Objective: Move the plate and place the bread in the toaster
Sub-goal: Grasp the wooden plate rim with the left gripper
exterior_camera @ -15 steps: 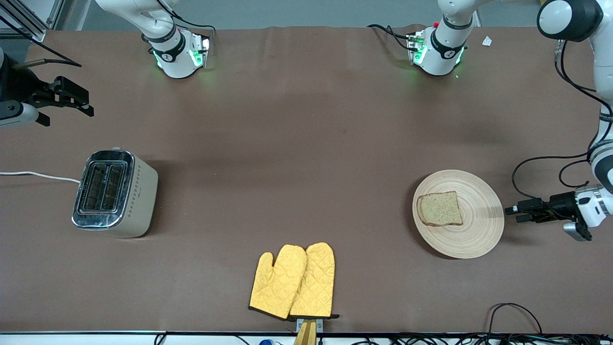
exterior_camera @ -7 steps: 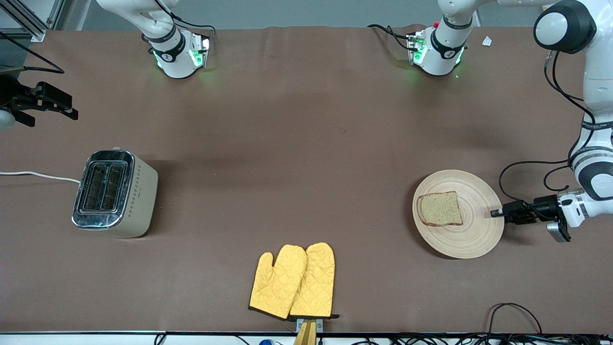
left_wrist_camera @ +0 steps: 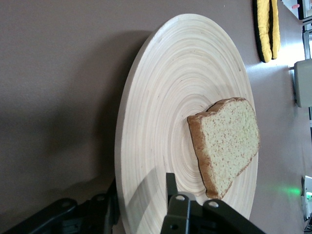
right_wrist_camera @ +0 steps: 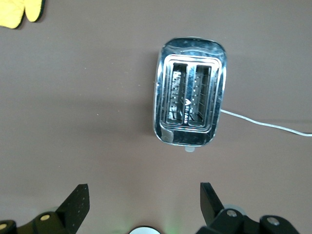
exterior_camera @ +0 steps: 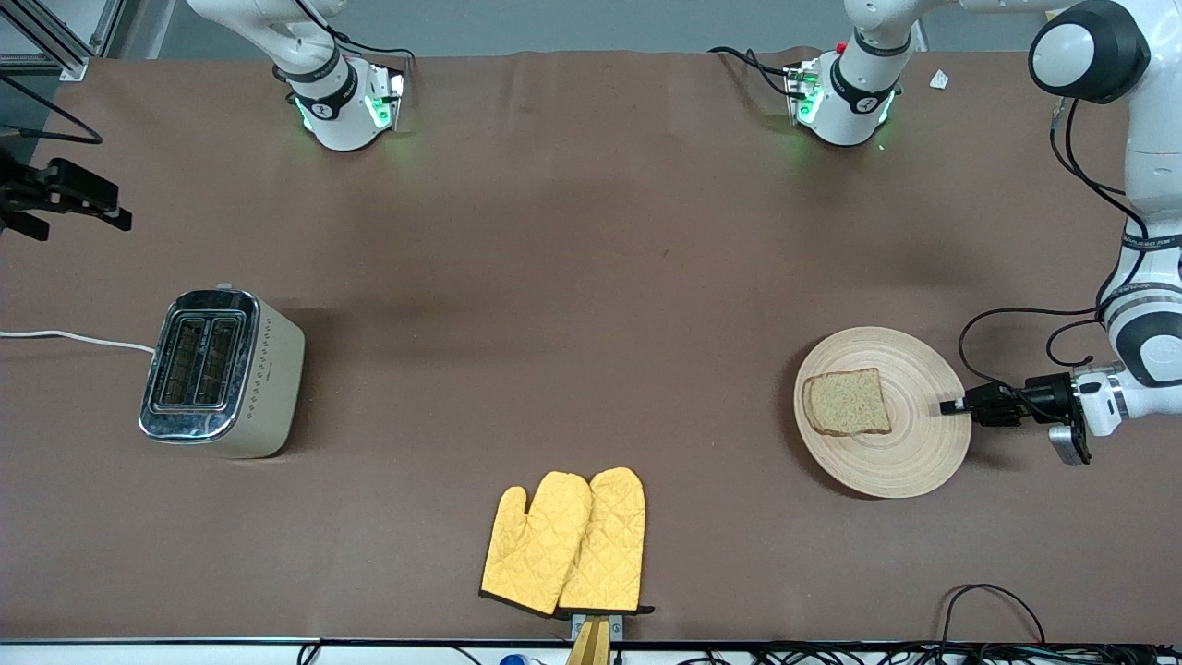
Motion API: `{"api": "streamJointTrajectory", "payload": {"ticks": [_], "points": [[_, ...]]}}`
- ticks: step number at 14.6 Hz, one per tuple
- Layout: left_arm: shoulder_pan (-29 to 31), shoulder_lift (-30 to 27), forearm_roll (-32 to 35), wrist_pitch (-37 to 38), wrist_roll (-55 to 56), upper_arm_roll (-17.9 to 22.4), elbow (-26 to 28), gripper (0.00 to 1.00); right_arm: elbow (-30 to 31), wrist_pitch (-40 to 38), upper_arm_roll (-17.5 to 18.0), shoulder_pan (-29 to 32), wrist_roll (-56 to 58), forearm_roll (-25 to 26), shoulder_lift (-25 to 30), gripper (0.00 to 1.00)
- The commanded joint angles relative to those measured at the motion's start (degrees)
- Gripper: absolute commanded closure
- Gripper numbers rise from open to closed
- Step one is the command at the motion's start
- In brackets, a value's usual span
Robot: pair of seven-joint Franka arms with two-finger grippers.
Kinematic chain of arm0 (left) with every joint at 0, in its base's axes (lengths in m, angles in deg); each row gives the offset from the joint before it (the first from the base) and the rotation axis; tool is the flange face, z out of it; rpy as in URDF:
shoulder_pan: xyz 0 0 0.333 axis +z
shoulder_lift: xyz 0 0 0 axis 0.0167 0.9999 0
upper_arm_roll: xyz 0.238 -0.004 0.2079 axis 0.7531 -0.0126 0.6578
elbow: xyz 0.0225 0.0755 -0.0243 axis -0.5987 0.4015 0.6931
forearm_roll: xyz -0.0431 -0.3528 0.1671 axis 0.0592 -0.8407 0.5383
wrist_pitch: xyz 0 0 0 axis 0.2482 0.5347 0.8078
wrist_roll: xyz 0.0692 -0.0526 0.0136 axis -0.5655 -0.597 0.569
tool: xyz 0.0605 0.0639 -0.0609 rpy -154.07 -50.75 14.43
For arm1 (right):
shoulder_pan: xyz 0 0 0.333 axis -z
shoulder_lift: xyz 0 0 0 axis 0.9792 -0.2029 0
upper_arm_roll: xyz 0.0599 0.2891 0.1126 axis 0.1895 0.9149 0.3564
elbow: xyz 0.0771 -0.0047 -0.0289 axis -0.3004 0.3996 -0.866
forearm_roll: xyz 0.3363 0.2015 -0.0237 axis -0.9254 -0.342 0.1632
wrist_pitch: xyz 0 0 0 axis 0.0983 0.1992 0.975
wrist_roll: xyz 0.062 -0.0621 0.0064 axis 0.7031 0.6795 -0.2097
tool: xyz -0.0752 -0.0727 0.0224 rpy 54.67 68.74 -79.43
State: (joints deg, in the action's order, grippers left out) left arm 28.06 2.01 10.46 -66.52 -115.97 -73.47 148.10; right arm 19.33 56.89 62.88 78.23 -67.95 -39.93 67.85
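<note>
Left tool [exterior_camera: 954, 405] straddles plate [exterior_camera: 914, 462] rim — bread [exterior_camera: 847, 403] near.

The bread [exterior_camera: 846, 403] lies on the plate [exterior_camera: 910, 462] toward the left arm's end, well apart from the toaster [exterior_camera: 222, 373].

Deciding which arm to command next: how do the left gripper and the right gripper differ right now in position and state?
The left gripper is low at the plate, one finger above the rim and one beneath it; the right gripper hangs in the air, nearer to the front camera than the toaster, touching nothing. The left's fingers straddle the plate's edge, near the bread; the right's are spread wide. Both grippers are black and two-fingered.
</note>
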Motion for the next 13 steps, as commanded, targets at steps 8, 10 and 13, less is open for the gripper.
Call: {"api": "streamJointTrajectory", "payload": {"ticks": [8,10,13], "points": [[0.1,-0.8,-1.0,3.3,-1.5,-0.2,-1.3,0.99,1.1,-2.4,1.1,-0.1,0.1,-0.6,1.7,0.00],[0.1,-0.8,-1.5,4.8,-1.0,-1.4,-1.6,1.00,1.7,-2.5,1.2,-0.4,0.1,-0.8,1.6,0.00],[0.3,-1.6,-1.7,6.8,2.0,-3.5,-1.8,1.00,4.3,-2.8,1.1,-2.6,-2.7,-1.5,1.6,0.00]]}}
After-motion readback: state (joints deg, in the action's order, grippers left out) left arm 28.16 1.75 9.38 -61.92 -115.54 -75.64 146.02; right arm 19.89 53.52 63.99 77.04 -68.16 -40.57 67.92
